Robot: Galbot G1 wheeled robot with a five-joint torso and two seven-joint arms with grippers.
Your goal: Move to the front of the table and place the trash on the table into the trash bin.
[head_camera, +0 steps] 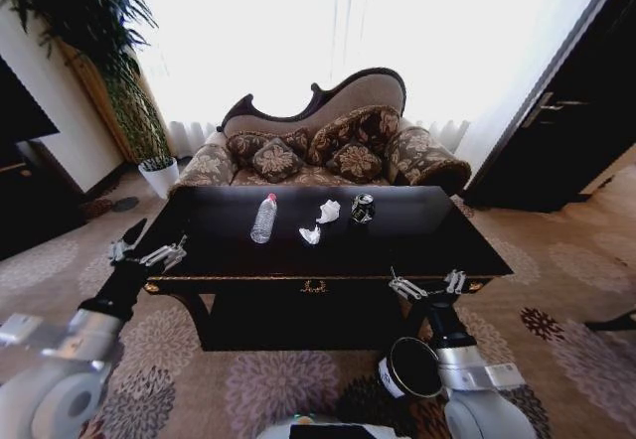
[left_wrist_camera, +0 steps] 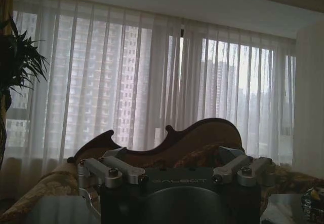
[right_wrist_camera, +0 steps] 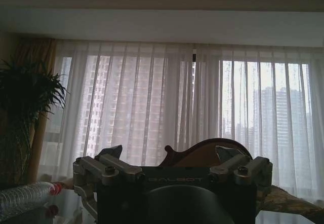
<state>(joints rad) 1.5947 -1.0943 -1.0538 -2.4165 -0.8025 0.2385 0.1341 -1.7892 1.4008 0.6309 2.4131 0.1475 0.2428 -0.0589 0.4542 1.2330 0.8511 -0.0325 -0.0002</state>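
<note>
head view: clear bottle

Glossy black table bears bottle, paper scraps, can — bin below.

The word "GALBOT" is embossed on the dark housing of the left hand, between its two finger linkages. The same "GALBOT" mark stands on the housing of the right hand. No other text is legible.
</note>
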